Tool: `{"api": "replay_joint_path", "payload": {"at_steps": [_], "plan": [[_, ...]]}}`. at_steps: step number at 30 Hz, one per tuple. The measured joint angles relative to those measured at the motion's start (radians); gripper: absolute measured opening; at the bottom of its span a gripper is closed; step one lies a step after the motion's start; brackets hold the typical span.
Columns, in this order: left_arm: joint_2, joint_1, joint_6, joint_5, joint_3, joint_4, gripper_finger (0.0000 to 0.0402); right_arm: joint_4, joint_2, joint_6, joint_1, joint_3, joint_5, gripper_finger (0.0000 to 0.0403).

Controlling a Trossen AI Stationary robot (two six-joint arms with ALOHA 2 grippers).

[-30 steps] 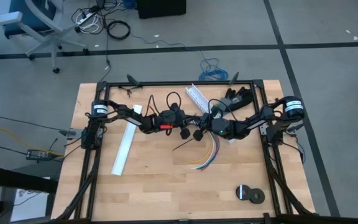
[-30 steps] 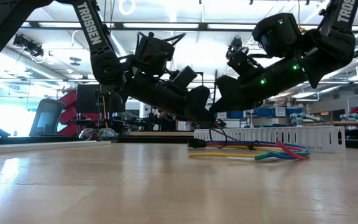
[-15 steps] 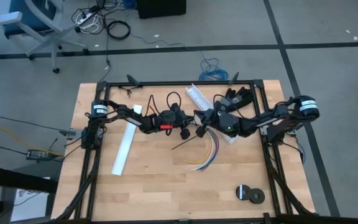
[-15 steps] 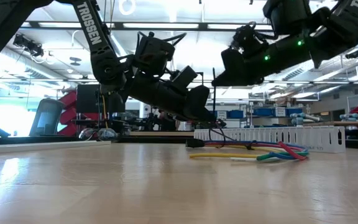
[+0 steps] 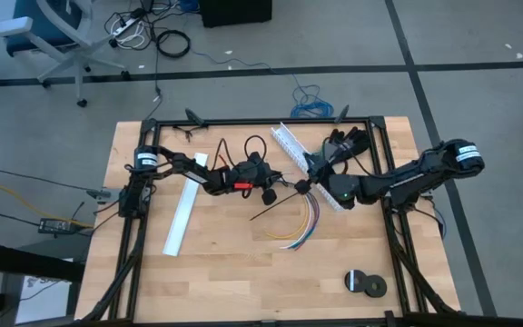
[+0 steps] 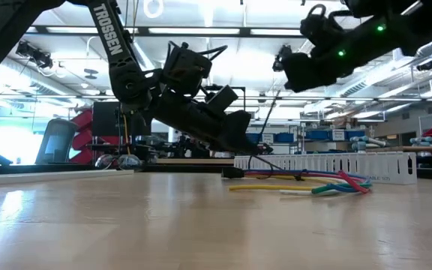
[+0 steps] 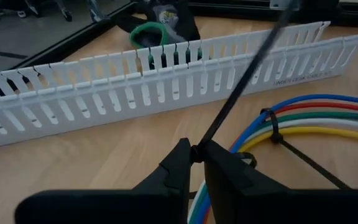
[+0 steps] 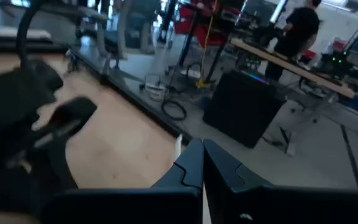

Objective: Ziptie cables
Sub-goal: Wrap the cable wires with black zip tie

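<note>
A: How are the two arms posed over the tabletop [image 5: 234, 263]?

B: In the high view, the left arm is seen stretched from the frame's nine o'clock side toward the centre, angled down low. The right arm is extended from the three o'clock side, raised well above the wood in the low view.

A: What is reported for the left end effector [image 7: 194, 154]?

B: Its fingers are pressed nearly together, pinching a thin black ziptie [image 7: 247, 71] that rises away from the tips. In the low view this end effector [image 6: 240, 144] is held just above the tabletop.

A: And the right end effector [image 8: 202, 163]?

B: Its fingers are pressed fully together. Whether anything is pinched between them cannot be told.

A: Where are the cables [image 5: 305, 222] placed?

B: They are laid on the tabletop at about four o'clock from the left end effector [image 5: 268, 194], near it. A second ziptie [image 7: 271, 127] is seen already looped around the bundle. The white slotted channel [image 7: 135, 81] is set just beyond the cables, toward twelve o'clock.
</note>
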Motion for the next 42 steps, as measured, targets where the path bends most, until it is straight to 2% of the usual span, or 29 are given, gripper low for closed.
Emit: {"api": "replay_joint_path", "payload": {"at_steps": [2,8,12,18,22,25,28,33,36,42], "plan": [[0.0,0.0,-0.001,0.0,0.0,0.005,0.0047,-0.061,0.0,0.085,0.017,0.0,-0.033,0.0],[0.0,0.0,-0.021,-0.012,0.0,0.043,0.0047,-0.295,0.0,0.389,0.022,0.0,-0.219,0.0007],[0.0,0.0,-0.021,-0.036,0.0,0.049,0.0047,-0.321,0.019,0.414,0.022,0.0,-0.293,0.0034],[0.0,0.0,-0.016,-0.057,0.001,0.088,0.0047,-0.152,0.178,0.401,-0.002,0.0,-0.307,0.0099],[0.0,-0.001,0.013,-0.079,0.001,0.081,0.0046,0.065,0.306,0.286,-0.019,0.0,-0.306,0.014],[0.0,-0.001,0.034,-0.08,0.002,0.069,0.0044,0.213,0.357,0.207,-0.021,0.0,-0.267,0.0163],[0.0,-0.002,0.036,-0.087,0.002,0.054,0.0037,0.27,0.379,0.183,-0.021,0.0,-0.221,0.0176],[0.0,-0.003,0.052,-0.09,0.002,0.058,0.0026,0.284,0.379,0.211,-0.044,0.0,-0.277,0.0177],[0.0,-0.005,0.06,-0.09,0.002,0.061,0.0026,0.283,0.379,0.232,-0.062,0.0,-0.33,0.0164],[0.0,-0.006,0.061,-0.09,0.002,0.058,0.0024,0.297,0.379,0.218,-0.082,0.0,-0.354,0.0134]]}}
